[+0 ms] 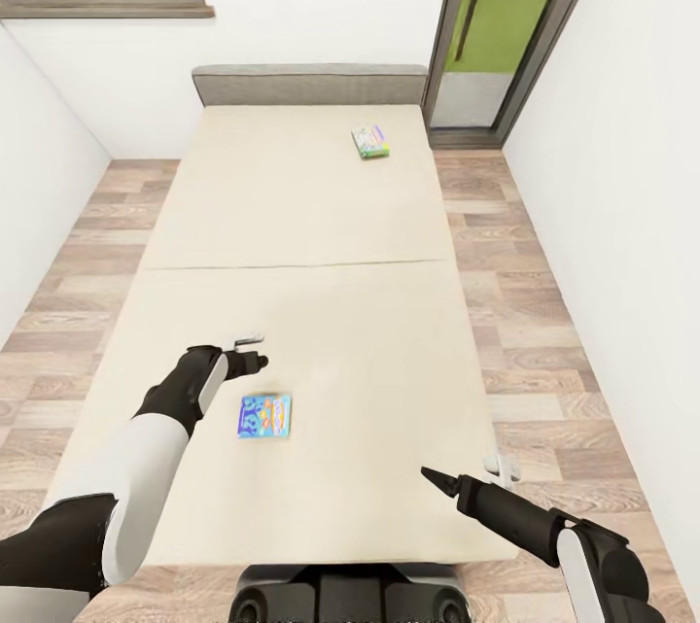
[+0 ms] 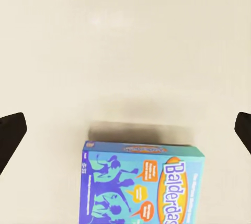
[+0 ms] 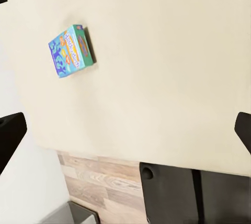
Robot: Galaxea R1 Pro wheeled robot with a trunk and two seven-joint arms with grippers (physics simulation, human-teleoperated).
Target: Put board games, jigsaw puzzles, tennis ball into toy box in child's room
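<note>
- Cardboard: the blue game box [image 2: 141, 185] on the bed [image 1: 292, 215] looks light, stiff and smooth.
- Take it across its short edges.
- Left gripper [image 1: 251, 352] hovers beside it, fingers apart.
- Right gripper [image 1: 439, 481]: fingers apart too, holding nothing.

Two board games on one bed [image 1: 321, 244]: a blue board game [image 1: 264, 416] near, left of centre, and a white-and-green board game [image 1: 370, 142] far, right. Two robot arms reach in, two windows on the far wall.
</note>
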